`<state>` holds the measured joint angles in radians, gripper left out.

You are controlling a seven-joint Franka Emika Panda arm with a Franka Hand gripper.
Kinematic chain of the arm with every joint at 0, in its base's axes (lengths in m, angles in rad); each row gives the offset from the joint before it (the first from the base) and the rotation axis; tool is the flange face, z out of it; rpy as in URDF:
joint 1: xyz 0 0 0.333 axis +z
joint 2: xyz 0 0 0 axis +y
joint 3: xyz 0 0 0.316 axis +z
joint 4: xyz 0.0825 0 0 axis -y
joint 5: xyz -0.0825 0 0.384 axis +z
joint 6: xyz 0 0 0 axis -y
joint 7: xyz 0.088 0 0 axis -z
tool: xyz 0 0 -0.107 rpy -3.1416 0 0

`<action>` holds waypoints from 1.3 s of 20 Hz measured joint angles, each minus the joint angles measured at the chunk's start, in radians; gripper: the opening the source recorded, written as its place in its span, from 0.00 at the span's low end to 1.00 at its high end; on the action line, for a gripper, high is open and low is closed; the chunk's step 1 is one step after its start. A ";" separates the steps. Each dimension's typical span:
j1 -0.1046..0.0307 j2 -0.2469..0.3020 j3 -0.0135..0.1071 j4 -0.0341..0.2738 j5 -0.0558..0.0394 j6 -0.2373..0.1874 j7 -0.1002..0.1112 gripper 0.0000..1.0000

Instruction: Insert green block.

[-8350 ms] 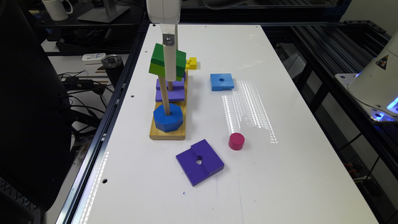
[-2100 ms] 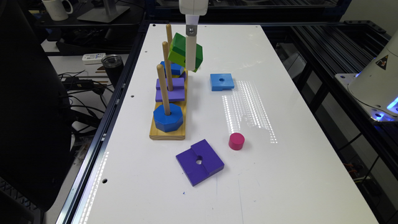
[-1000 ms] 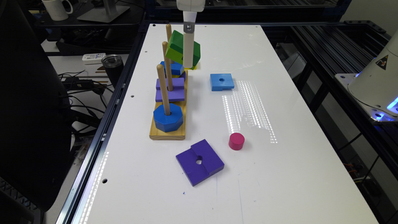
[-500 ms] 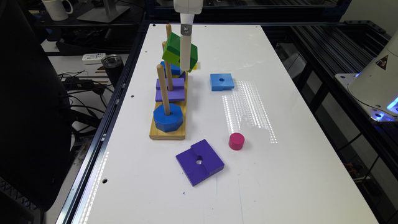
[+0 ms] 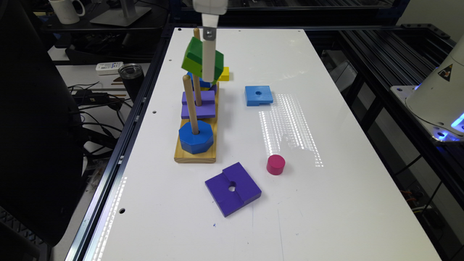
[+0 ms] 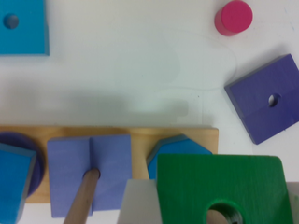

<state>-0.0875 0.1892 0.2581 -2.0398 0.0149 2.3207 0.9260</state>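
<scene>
The green block [image 5: 195,58], dark green over lime, hangs tilted above the wooden peg board [image 5: 195,154], in front of the upper parts of the far and middle pegs. My gripper [image 5: 207,74] is shut on it from above. In the wrist view the green block [image 6: 196,186] sits between white fingers [image 6: 138,203], and something tan shows inside its round hole. The far peg's tip [image 5: 197,32] rises above the block. The near peg [image 5: 190,105] stands free through a blue octagon [image 5: 195,139].
A lilac square [image 5: 198,105] sits on the middle peg and a blue piece [image 5: 197,80] on the far one. A yellow block [image 5: 224,73], a light-blue square [image 5: 258,95], a pink cylinder [image 5: 276,164] and a purple square [image 5: 233,188] lie on the white table [image 5: 326,127].
The gripper has carried the green block a short way above the peg board. The other pieces have not moved.
</scene>
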 joint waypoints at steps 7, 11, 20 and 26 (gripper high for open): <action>0.000 0.018 0.000 0.018 -0.0003 0.000 0.000 0.00; 0.000 0.018 0.000 0.019 -0.0003 0.000 0.000 0.00; 0.000 0.018 0.002 0.021 -0.0003 0.000 0.000 0.00; -0.001 0.022 0.001 0.030 -0.0004 0.000 0.000 0.00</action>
<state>-0.0886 0.2112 0.2592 -2.0097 0.0145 2.3211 0.9259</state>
